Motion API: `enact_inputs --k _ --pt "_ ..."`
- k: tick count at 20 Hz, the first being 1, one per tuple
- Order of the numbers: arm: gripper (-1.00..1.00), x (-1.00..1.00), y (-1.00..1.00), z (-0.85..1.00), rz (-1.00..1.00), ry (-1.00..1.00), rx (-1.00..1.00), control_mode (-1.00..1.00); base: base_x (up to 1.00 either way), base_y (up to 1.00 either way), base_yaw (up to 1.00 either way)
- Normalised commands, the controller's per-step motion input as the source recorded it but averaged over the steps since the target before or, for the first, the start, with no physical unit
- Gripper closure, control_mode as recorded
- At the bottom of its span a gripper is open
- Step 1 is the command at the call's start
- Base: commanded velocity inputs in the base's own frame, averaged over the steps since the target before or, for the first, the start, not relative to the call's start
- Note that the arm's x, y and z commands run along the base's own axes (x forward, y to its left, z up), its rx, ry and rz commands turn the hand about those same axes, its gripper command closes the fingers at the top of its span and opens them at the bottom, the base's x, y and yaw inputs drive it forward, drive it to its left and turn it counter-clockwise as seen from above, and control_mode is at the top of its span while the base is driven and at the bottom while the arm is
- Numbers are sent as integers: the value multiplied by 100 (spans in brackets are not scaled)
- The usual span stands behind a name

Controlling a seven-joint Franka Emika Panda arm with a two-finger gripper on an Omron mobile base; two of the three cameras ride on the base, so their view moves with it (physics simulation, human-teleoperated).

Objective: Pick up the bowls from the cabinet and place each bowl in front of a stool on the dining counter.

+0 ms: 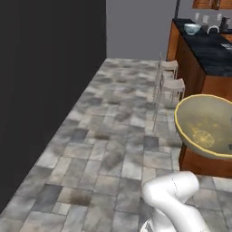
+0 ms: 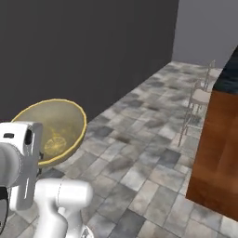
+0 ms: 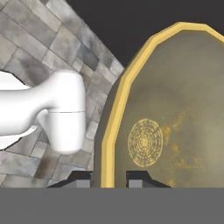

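The two small dark fingers [image 3: 141, 178] of the gripper [image 3: 109, 179] pinch the yellowish rim of the deep round olive-tan glazed bowl [image 3: 175, 127], one finger on the outside of the wall and the other inside it; the rim runs straight up from between them; the bowl's hollow opens to the inner finger's side, with a pale yellow round ornament of rings at its bottom just above that finger. The bowl is carried in the air over the grey stone-tiled floor [image 1: 113, 136], somewhat tilted, its mouth facing mostly upward; in the left base view the same bowl [image 1: 206, 124] hangs before the plain brown wood-panel front of the long dining counter with a black marbled stone top [image 1: 208, 50]; two pale stools [image 1: 172, 84] stand along that front, farther from the fingers than the bowl is. Far beyond, on the black top's distant end, sits the white bowl with blue pattern [image 1: 192, 28], well apart from the gripper.
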Motion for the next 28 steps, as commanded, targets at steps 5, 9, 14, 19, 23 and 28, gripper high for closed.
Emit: enact_inputs --k 5,9,14,19,23,28 --pt "100 0 0 0 0 0 0 100 100 100 -56" --pt "100 0 0 0 0 0 0 100 100 100 -53" --pt "100 0 0 0 0 0 0 100 100 100 -51" --pt "100 0 0 0 0 0 0 100 100 100 -51" --pt "100 0 0 0 0 0 0 100 100 100 -54" --pt "100 0 0 0 0 0 0 100 92 100 -61"
